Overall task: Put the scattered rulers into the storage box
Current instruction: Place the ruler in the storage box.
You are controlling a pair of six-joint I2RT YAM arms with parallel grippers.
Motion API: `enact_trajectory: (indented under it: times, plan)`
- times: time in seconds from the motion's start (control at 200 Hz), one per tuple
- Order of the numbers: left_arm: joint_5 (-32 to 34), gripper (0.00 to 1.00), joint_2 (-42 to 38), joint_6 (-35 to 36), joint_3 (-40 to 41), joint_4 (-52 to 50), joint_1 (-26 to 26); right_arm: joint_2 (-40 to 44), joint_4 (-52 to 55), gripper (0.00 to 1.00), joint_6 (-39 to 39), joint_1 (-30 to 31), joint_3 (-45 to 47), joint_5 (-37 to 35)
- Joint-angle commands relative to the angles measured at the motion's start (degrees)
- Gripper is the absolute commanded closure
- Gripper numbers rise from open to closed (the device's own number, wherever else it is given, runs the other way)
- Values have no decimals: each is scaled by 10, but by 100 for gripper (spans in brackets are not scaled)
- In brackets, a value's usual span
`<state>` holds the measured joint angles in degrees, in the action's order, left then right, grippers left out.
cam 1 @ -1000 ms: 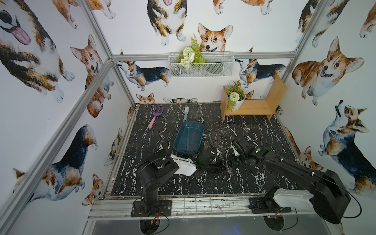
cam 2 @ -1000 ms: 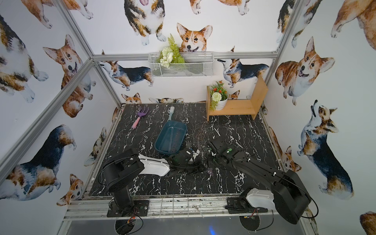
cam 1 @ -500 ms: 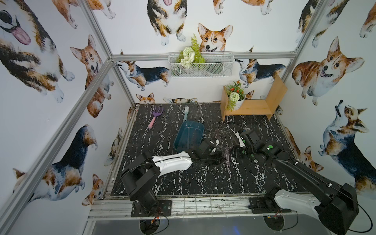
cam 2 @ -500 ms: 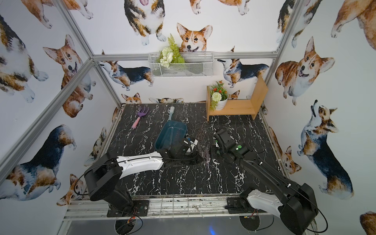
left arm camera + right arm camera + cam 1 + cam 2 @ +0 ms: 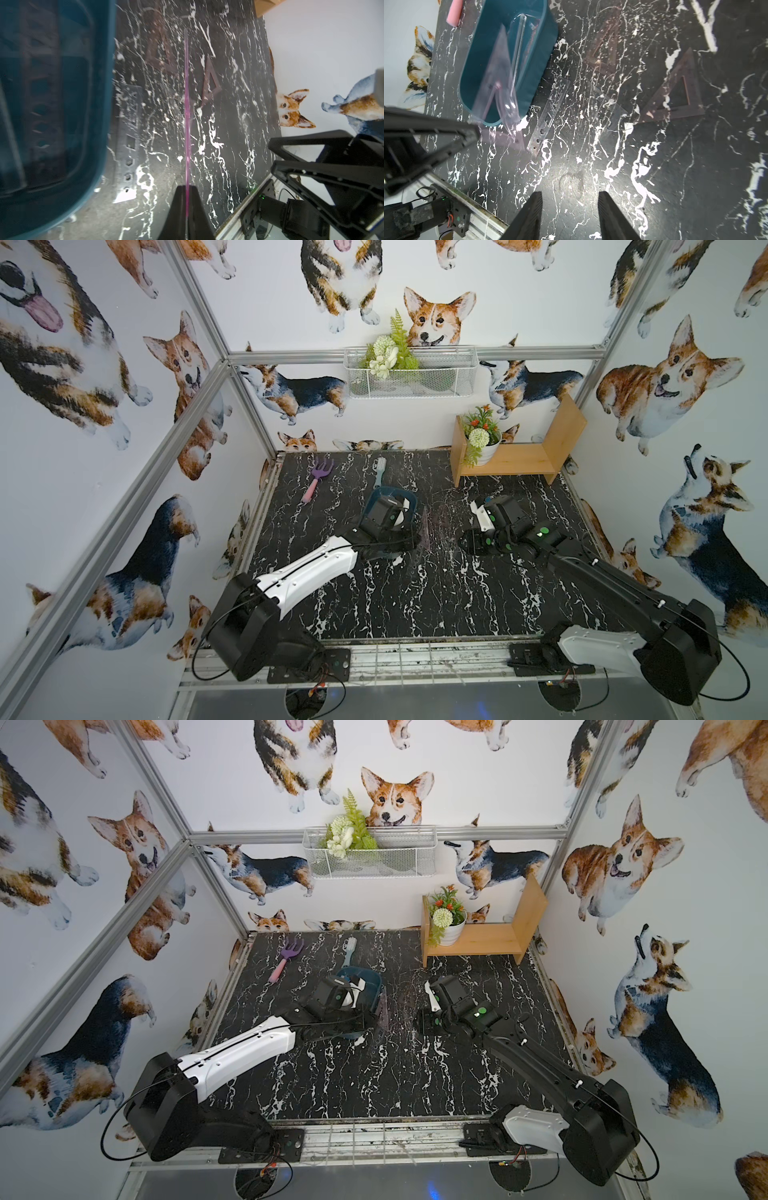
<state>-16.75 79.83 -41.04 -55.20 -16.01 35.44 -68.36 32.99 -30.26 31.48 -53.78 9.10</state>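
**Tinted ruler carried to the box's side**

My left gripper is clamped on the pink-tinted ruler. It holds the ruler on edge above the worktop, just beside the teal storage box and not yet over it. A second ago that arm had its gripper over the middle of the worktop. It has since stretched out to the box, so I judge the drop comes next. My right gripper, jaws apart and empty, has stayed near the middle of the worktop. A clear stencil ruler and two brownish set squares lie flat on the worktop.
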Motion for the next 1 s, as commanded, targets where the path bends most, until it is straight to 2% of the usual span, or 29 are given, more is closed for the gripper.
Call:
enact_trajectory:
  times: [0.0, 0.19, 0.4, 0.681, 0.996]
  plan:
    - [-9, 100, -11, 54, -14, -56, -34, -8, -31, 50, 6, 0, -9, 22]
    - [-33, 100, -17, 102, -34, -94, -106, -24, -41, 49, 11, -1, -22, 32]
    - [-54, 100, 17, 163, -73, -133, -165, -36, -48, 49, 13, 1, -23, 40]
    - [-78, 100, 112, 232, -134, -174, -180, -49, -59, 49, 13, 0, -20, 45]
    - [-112, 100, 202, 241, -158, -153, -180, -69, -70, 49, 15, -1, -13, 46]
